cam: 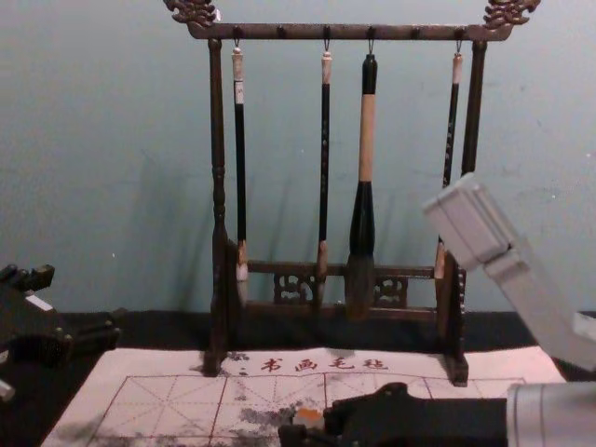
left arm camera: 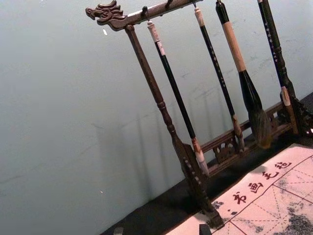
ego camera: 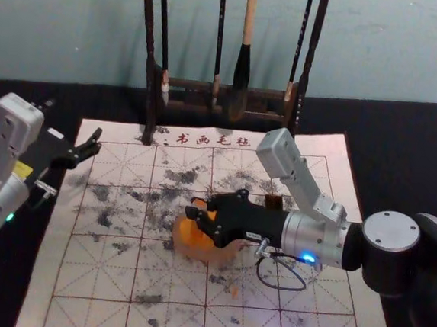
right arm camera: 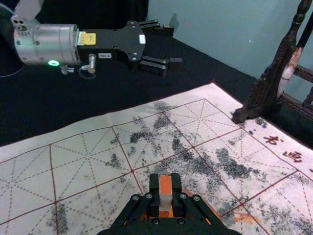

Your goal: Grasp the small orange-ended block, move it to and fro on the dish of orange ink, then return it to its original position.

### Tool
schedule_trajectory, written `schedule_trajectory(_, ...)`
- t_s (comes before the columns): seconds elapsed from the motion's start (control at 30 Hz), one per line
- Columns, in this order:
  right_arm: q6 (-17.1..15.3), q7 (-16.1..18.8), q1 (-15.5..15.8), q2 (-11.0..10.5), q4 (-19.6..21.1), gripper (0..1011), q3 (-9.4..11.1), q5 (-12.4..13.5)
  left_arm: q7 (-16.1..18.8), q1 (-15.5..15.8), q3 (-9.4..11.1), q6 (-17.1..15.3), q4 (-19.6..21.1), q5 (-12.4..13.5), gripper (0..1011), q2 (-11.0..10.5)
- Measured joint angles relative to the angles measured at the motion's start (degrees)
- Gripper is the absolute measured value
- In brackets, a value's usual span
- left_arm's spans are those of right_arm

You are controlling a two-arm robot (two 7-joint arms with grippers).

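My right gripper (ego camera: 196, 212) is over the dish of orange ink (ego camera: 186, 246) near the mat's middle, shut on the small block (ego camera: 200, 203). The right wrist view shows the block (right arm camera: 165, 190), pale with an orange top end, upright between the fingertips of my right gripper (right arm camera: 166, 196). Orange ink shows around and behind the fingers there; whether the block's lower end touches it is hidden. My left gripper (ego camera: 93, 142) is parked, open and holding nothing, above the mat's back left edge.
A dark wooden rack (cam: 349, 33) with several hanging brushes stands behind the gridded mat (ego camera: 94, 275). Beside my right arm, toward the back, is a small dark brown object (ego camera: 273, 202). Black ink marks and a faint orange smear (ego camera: 234, 291) spot the mat.
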State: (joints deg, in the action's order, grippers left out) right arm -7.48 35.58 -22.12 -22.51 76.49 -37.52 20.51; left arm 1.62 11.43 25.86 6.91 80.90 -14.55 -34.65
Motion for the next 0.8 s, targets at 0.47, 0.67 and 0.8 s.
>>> schedule_trajectory(0.47, 0.3, -1.3, -1.4, 1.3, -2.5, 127, 0.8, -0.6, 0.0, 0.0, 0.0, 0.0, 0.0, 0.0, 1001, 0.0)
schedule_trajectory(0.67, 0.4, -1.6, -1.2, 1.0, -2.5, 127, 1.3, -0.7, 0.0, 0.0, 0.0, 0.0, 0.0, 0.0, 1001, 0.0)
schedule_trajectory(0.8, 0.4, -1.7, -0.9, 0.5, -2.0, 127, 1.8, -0.7, 0.0, 0.0, 0.0, 0.0, 0.0, 0.0, 1001, 0.0)
